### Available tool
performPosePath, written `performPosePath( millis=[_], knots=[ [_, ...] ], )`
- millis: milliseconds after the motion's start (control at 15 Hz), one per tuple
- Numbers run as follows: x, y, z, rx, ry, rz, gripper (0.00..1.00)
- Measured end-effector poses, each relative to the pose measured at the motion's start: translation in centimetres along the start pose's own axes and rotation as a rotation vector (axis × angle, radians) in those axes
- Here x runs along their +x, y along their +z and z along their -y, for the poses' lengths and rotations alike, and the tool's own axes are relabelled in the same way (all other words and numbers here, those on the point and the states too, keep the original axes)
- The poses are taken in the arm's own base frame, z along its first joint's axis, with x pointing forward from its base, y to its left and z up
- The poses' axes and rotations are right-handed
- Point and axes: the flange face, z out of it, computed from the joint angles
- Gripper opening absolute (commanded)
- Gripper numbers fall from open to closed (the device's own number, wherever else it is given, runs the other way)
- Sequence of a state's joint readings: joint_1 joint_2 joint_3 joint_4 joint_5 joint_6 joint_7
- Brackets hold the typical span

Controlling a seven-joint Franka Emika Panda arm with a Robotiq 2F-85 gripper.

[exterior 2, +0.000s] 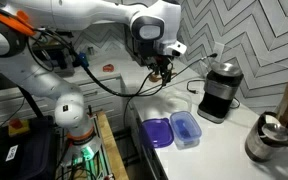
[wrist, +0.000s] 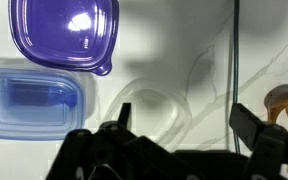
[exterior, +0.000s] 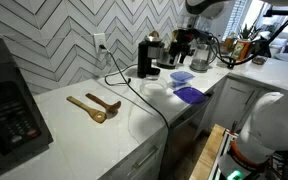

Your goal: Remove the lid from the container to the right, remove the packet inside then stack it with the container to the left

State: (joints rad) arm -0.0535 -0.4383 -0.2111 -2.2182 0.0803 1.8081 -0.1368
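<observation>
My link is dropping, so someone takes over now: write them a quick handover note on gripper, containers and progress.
Gripper: open, empty, high above the white counter.
Pale blue translucent plastic lid: apparently on its low clear plastic box, beside the flat purple plastic piece and an open clear plastic container.
Done: nothing apparent.
Left: lift lid, take out packet (not discernible), stack the box with the clear container.

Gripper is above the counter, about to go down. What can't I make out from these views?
- The packet: in the wrist view the pale blue translucent plastic lid blurs whatever lies beneath it; in both exterior views it is too small to tell.
- The low clear plastic container: wrist view, near edge hidden by the gripper.
- The wooden spoon: wrist view, cut off by the right edge.
</observation>
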Motion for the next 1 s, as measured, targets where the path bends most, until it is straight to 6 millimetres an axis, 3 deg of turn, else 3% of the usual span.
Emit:
performPosePath(
  millis=[467, 1000],
  knots=[
    [0.2, 0.3, 0.0, -0.014, 0.0, 0.009, 1.0],
    [5.1, 5.6, -1.1, -0.32, 0.03, 0.153, 1.0]
  ],
)
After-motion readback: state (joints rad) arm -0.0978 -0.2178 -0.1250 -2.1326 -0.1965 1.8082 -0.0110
